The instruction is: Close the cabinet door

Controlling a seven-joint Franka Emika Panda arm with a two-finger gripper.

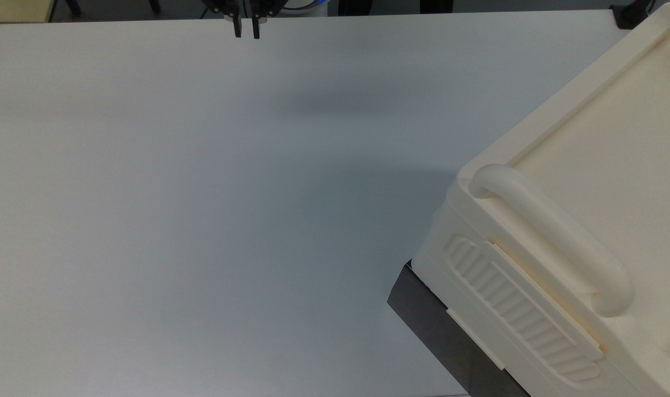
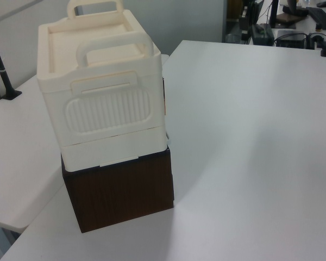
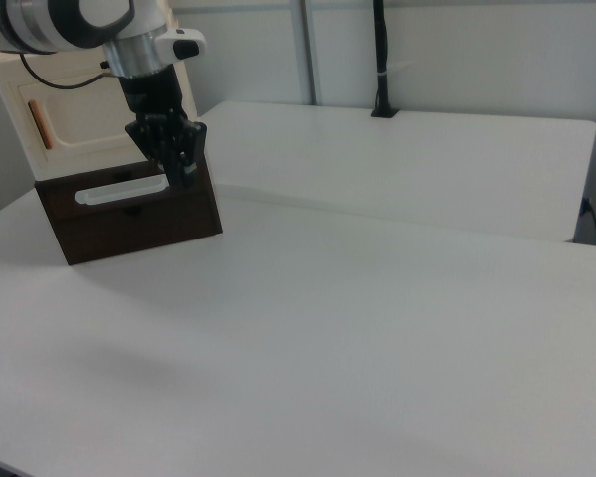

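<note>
Cabinet (image 2: pixel 106 117) stands upright on its dark base (image 2: pixel 119 193) at the left view's left, ribbed side panel (image 2: pixel 108 111) facing the camera. Right view shows its front: the cabinet door (image 3: pixel 74 119) lies flush, copper-orange handle (image 3: pixel 41 123) upright. Gripper (image 1: pixel 246 30), at the top view's upper edge, points down, fingers slightly apart, holding nothing. No writing is readable.
</note>
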